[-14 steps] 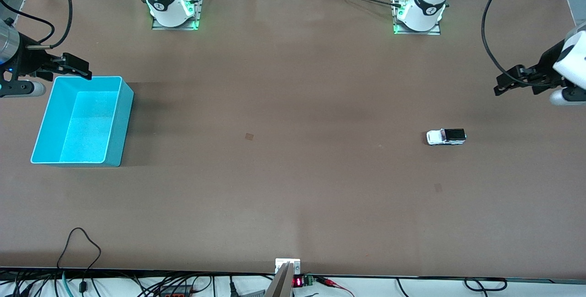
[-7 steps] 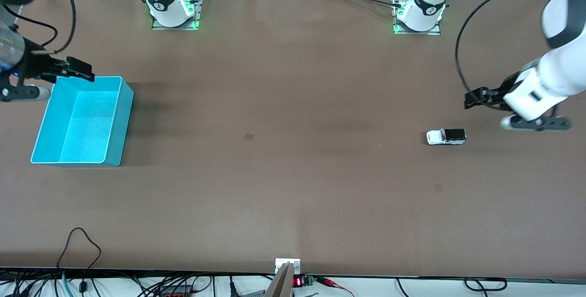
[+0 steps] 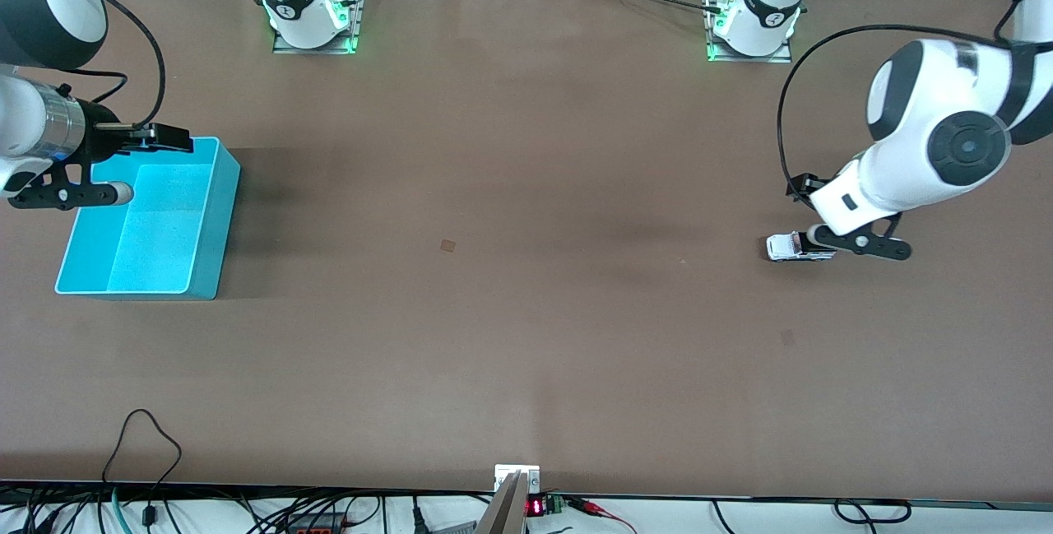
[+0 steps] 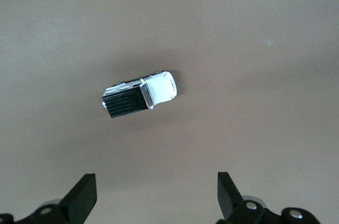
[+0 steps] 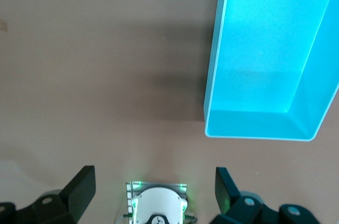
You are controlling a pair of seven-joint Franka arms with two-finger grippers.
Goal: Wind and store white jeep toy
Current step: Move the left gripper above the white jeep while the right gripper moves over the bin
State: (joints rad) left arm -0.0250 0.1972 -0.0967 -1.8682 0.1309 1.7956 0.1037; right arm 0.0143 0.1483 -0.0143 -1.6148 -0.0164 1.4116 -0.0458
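The white jeep toy (image 3: 784,246) stands on the brown table toward the left arm's end, its black roof end covered by the left arm's hand in the front view. In the left wrist view the whole white jeep toy (image 4: 140,96) lies on the table ahead of my left gripper (image 4: 155,197), which is open and empty with its fingers wide apart. In the front view my left gripper (image 3: 802,188) hangs well above the toy. My right gripper (image 3: 169,139) is open and empty over the rim of the cyan bin (image 3: 215,221). The cyan bin (image 5: 212,75) is empty.
Small tape marks (image 3: 447,245) (image 3: 787,337) lie flat on the table. The right arm's base (image 5: 157,205) and the left arm's base (image 3: 753,24) stand along the table's edge farthest from the front camera. Cables (image 3: 148,443) trail over the edge nearest it.
The left arm has swung in from the table's end and come down over the jeep. The right gripper has shifted a little over the bin's rim. The jeep has not moved.
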